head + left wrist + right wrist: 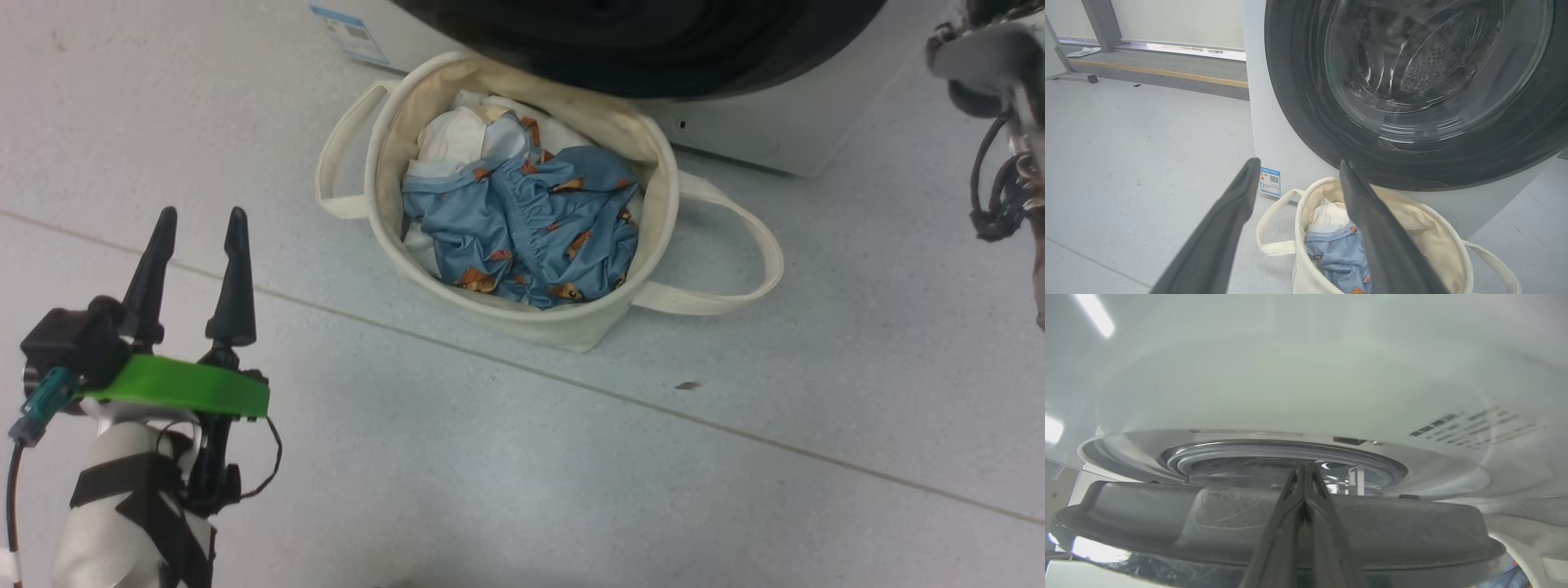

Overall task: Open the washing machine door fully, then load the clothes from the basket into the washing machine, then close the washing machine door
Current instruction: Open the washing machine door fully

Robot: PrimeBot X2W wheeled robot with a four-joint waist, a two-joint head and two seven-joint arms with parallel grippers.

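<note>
Left gripper [202,214]: fingers spread wide, empty, hovering over floor [490,474] left of basket [563,325]; likely poised for first grab.

Basket on floor just below washing machine door [653,41], handy for short carry. Clothes [531,220] heaped inside.

Door ajar, not fully open.

Right gripper [1304,468]: fingers pinched together, empty, tips in gap between door and washing machine [1331,375]; seemingly a wedge to swing door wider.

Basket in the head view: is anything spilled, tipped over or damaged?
Nothing stands out. The basket stands upright on the floor, and the clothes all lie inside it. A small dark speck lies on the floor nearby.
</note>
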